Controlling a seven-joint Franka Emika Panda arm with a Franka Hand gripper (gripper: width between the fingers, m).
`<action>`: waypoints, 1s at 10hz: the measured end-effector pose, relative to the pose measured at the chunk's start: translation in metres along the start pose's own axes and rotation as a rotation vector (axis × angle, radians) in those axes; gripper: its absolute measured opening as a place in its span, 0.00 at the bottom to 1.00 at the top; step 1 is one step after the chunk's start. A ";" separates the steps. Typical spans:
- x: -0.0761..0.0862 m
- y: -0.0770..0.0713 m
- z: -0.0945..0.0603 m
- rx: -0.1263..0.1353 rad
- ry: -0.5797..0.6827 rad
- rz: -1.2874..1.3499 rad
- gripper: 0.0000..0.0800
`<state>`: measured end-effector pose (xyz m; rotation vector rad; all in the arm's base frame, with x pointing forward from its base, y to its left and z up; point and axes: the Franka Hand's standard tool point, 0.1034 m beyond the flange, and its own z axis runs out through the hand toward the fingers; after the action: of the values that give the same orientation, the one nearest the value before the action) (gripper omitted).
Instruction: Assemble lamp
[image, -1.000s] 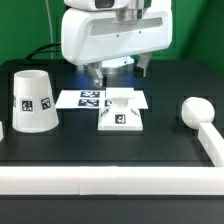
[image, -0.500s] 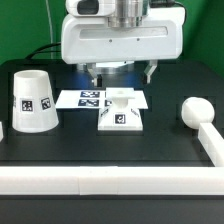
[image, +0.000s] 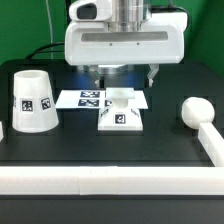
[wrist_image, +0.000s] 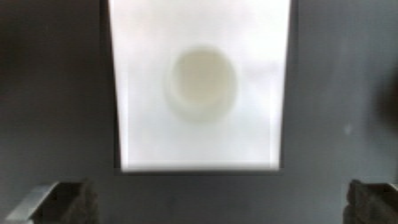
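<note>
The flat square stepped base (image: 122, 115) lies mid-table, its tag facing the front. The tapered shade (image: 33, 100) stands at the exterior view's left. The round-headed bulb (image: 192, 111) lies at the exterior view's right. My gripper (image: 121, 74) hangs above and just behind the base, open and empty, with its fingers (image: 92, 72) spread wide. In the wrist view the base (wrist_image: 199, 90) is a blurred white block with an oval hollow. It lies beyond the open gripper (wrist_image: 210, 205), whose fingertips (wrist_image: 45, 203) show at the edges.
The marker board (image: 88, 98) lies flat behind the base. A white border wall (image: 100, 178) runs along the front and up the exterior view's right side (image: 212, 145), close to the bulb.
The arm has shifted a little toward the exterior view's right, still above the base. The gripper stays open. The lamp parts have not moved.
</note>
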<state>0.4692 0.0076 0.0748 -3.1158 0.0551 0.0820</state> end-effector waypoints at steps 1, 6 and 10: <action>-0.006 0.000 0.005 0.000 0.001 -0.014 0.87; -0.015 0.008 0.024 0.007 -0.009 -0.036 0.87; -0.018 0.008 0.030 0.008 -0.016 -0.036 0.71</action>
<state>0.4497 0.0005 0.0461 -3.1068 -0.0014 0.1056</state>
